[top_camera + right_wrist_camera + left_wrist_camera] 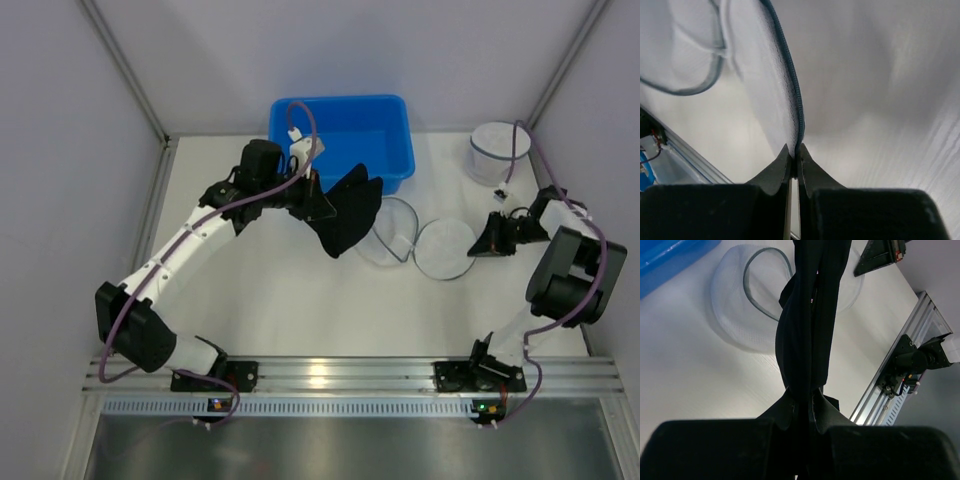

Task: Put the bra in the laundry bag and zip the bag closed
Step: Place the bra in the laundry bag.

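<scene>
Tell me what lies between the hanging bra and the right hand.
The open laundry bag fills the stretch from bra to right hand, its two round halves spread on the table; the hand pinches its zipper edge. Top view shows it.

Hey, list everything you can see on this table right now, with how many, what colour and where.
table: one, white, underneath everything
bin: one, blue, far middle
bra: one, black, dangling in front of the bin
laundry bag: one, white mesh, grey zip, lying open right of the bra
mesh pouch: one, white, dark rim, far right corner
rail: one, silver, near edge
left pincer: one, black, shut on the bra
right pincer: one, black, shut on the laundry bag's zip edge
</scene>
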You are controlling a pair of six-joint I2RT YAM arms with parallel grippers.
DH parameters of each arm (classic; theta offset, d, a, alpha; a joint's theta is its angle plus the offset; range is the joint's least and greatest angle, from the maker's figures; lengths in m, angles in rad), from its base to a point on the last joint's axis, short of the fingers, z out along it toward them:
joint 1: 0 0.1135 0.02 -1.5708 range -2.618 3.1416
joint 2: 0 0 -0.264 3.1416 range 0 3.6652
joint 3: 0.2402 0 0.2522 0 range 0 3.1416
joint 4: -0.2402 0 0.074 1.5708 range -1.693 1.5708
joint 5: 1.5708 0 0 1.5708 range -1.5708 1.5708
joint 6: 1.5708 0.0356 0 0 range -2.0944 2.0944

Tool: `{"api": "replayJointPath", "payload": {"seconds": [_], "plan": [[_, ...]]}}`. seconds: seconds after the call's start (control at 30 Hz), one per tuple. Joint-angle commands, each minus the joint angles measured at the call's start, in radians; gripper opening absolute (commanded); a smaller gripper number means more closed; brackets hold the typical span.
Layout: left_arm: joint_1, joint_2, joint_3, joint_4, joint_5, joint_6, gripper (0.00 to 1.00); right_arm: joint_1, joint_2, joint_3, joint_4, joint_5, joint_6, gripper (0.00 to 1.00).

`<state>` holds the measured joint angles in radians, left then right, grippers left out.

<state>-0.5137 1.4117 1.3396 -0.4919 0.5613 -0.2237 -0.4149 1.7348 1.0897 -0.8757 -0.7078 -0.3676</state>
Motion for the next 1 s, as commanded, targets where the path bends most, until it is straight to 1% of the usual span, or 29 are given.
{"api": "replayJointPath", "payload": {"seconds": [0.0, 0.07, 0.1, 0.2, 0.4, 0.43, 0.53, 0.67, 0.73, 0.8, 0.97], "plan": [[-0.025, 0.007, 0.061, 0.111, 0.003, -0.046, 0.0, 0.022, -0.15, 0.07, -0.155, -0.157, -0.137, 0.0], [-0.049, 0.021, 0.064, 0.113, -0.053, -0.034, 0.0, 0.039, -0.185, 0.087, -0.192, -0.188, -0.152, 0.0], [-0.081, 0.027, 0.063, 0.116, -0.075, -0.035, 0.0, 0.044, -0.195, 0.087, -0.21, -0.196, -0.157, 0.0], [-0.115, 0.07, 0.073, 0.128, -0.123, -0.081, 0.0, 0.067, -0.244, 0.069, -0.212, -0.214, -0.145, 0.0], [-0.157, 0.182, 0.102, 0.125, -0.202, -0.19, 0.0, 0.111, -0.313, 0.029, -0.203, -0.272, -0.088, 0.0], [-0.16, 0.187, 0.096, 0.119, -0.219, -0.219, 0.0, 0.111, -0.323, 0.026, -0.191, -0.275, -0.07, 0.0], [-0.16, 0.208, 0.084, 0.081, -0.296, -0.239, 0.0, 0.114, -0.356, 0.016, -0.195, -0.275, -0.067, 0.0], [-0.163, 0.213, 0.069, 0.072, -0.395, -0.25, 0.0, 0.117, -0.392, 0.007, -0.224, -0.292, -0.088, 0.0], [-0.167, 0.233, 0.085, 0.076, -0.457, -0.24, 0.0, 0.132, -0.396, 0.015, -0.238, -0.303, -0.096, 0.0], [-0.195, 0.265, 0.125, 0.076, -0.524, -0.206, 0.0, 0.163, -0.389, 0.022, -0.253, -0.309, -0.109, 0.0], [-0.253, 0.345, 0.211, 0.076, -0.551, -0.172, 0.0, 0.192, -0.366, 0.024, -0.266, -0.337, -0.123, 0.0]]}}
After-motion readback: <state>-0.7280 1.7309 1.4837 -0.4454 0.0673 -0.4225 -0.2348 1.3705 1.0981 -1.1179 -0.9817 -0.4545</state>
